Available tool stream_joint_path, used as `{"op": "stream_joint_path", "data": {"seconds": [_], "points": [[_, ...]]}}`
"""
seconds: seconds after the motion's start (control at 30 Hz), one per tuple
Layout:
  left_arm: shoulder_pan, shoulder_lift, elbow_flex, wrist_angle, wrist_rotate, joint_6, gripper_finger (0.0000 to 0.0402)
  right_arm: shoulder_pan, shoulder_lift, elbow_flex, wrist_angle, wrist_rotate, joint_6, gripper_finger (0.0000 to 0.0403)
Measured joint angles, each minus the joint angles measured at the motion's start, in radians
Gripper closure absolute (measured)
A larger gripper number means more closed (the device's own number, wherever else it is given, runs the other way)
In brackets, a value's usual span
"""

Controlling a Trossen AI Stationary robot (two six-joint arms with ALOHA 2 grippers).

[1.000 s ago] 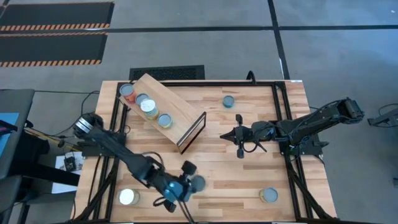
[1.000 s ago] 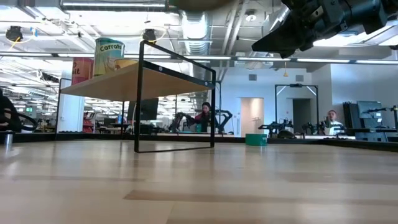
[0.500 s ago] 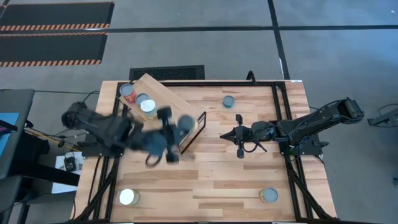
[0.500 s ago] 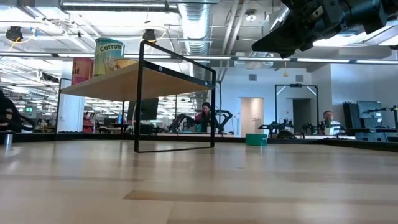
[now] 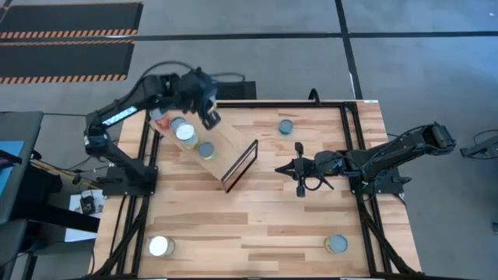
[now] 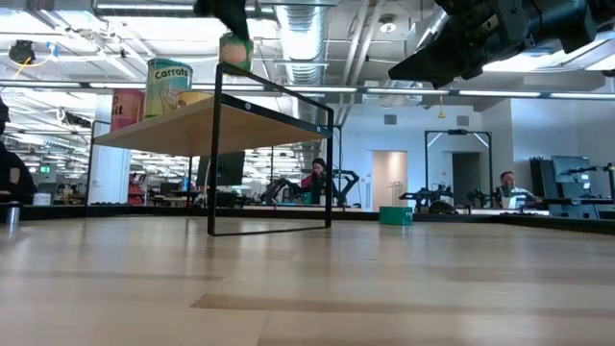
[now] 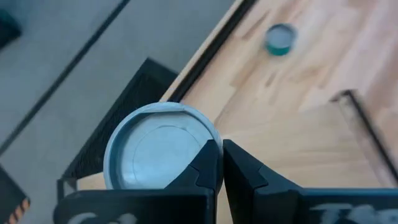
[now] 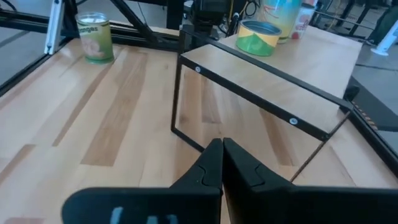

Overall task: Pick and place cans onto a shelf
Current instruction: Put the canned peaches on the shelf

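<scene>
The light wooden shelf (image 5: 226, 140) stands at the table's far left with several cans on its top, among them a red-orange one (image 5: 159, 115) and a white-lidded one (image 5: 185, 134). My left gripper (image 5: 210, 117) is over the shelf's far side, shut on a can with a silvery lid (image 7: 149, 155) and greenish side (image 6: 233, 50), held above the shelf top. My right gripper (image 5: 299, 173) is shut and empty above the table's middle right. Loose cans stand on the table at the far middle (image 5: 286, 126), near right (image 5: 337, 244) and near left (image 5: 159, 246). My left gripper holds the can at the edge of its lid (image 7: 205, 146), where the nearly shut fingers (image 7: 202, 177) meet the raised rim. The fingers come from above. The can hangs below them, lid up, clear of the shelf top (image 6: 192, 120).
The shelf's dark-framed end panel (image 5: 240, 165) faces the table's middle. A yellow-green can (image 8: 261, 36) on the shelf and a green can (image 8: 94, 37) on the table show in the right wrist view. People and equipment stand in the room beyond.
My left gripper has risen from the table's near edge with the can and swung toward the far left, ending over the shelf. The can has been lifted clear of the table and now hangs above the shelf top.
</scene>
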Motion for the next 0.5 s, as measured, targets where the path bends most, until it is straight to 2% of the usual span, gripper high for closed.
{"op": "stream_joint_path", "data": {"seconds": [0.23,0.5], "points": [[0.170,0.061,-0.003,0.029,0.084,0.020,0.0401,-0.050,0.000,0.000,-0.001,-0.003,0.001,0.0381],[0.217,0.062,-0.109,0.093,0.127,-0.024,0.0401,-0.040,0.000,0.000,0.001,-0.006,0.008,0.0381]]}}
